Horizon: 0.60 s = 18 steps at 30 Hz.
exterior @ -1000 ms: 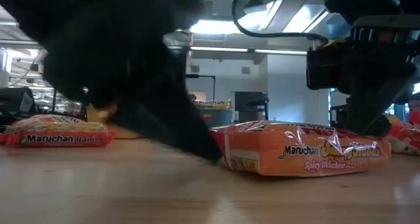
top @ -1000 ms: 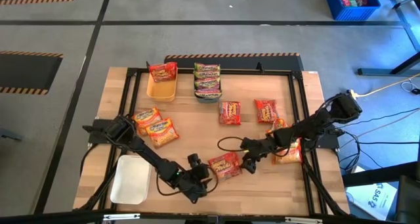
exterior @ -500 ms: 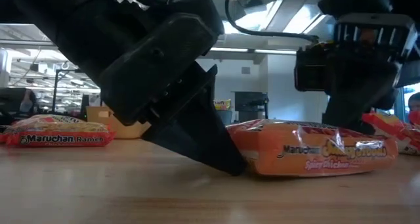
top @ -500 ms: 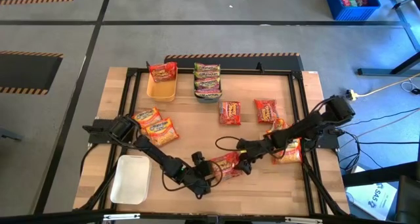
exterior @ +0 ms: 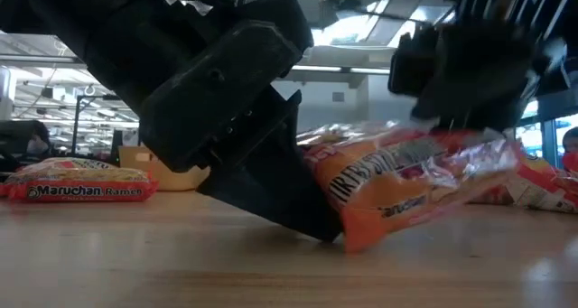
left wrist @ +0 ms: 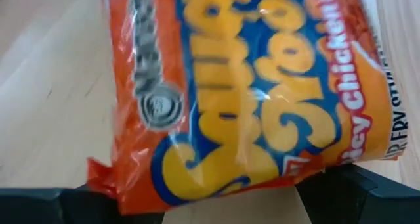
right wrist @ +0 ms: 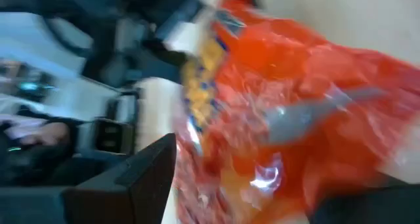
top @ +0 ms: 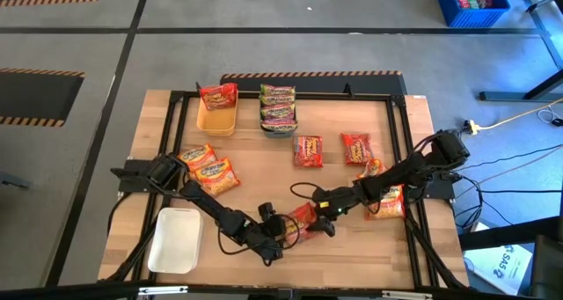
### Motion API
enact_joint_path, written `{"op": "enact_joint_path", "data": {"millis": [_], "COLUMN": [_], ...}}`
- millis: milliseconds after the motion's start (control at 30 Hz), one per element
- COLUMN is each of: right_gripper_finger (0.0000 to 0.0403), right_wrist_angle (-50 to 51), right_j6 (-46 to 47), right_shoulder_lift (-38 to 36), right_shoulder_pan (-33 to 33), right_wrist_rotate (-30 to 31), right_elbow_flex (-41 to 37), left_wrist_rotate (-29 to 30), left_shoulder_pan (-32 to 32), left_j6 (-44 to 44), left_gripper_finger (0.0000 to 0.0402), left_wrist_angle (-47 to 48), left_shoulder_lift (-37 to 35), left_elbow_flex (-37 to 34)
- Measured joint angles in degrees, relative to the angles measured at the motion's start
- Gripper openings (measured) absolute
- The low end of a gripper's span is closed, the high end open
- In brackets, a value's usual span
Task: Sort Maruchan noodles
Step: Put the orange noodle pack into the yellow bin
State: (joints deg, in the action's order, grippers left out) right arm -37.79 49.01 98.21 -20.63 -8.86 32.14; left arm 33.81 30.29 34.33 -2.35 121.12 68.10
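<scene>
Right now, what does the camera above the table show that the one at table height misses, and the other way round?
Only the high view shows the white tray and the whole spread of packets on the table. Only the low view shows the orange packet tilted, one edge lifted off the wood. Both show the left tool and the right tool meeting at that packet.

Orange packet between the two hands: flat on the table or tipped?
Tipped: the orange packet rests on one edge, its far side raised off the table.
</scene>
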Motion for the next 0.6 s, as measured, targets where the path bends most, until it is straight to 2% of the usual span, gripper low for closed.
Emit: {"op": "enact_joint_path", "data": {"millis": [133,400,500,600], "right_gripper_finger": [0.0264,0.0259,0.0232,0.0186], "right_wrist_angle": [-3.5,0.2,0.5,1.0], "right_j6": [-0.9,-3.3,-4.5,-5.7], "right_shoulder_lift": [-0.1,-0.1,-0.1,-0.1], "right_shoulder_pan": [0.0,-0.5,-0.5,-0.5], "right_wrist_rotate": [-1.2,2.3,3.3,3.4], "right_elbow_flex": [0.1,1.6,1.6,1.6], "left_wrist_rotate": [0.0,1.0,1.1,1.1], "left_shoulder_pan": [0.2,0.0,0.2,0.6], "left_j6": [-2.8,-3.5,-3.5,-3.5], "left_gripper_finger": [0.0277,0.0277,0.0277,0.0277], "left_wrist_angle": [-2.9,-4.0,-4.2,-3.5], "left_shoulder_lift": [0.2,0.2,0.2,-0.4], "left_elbow_flex": [-0.1,-0.1,-0.1,-0.1]}}
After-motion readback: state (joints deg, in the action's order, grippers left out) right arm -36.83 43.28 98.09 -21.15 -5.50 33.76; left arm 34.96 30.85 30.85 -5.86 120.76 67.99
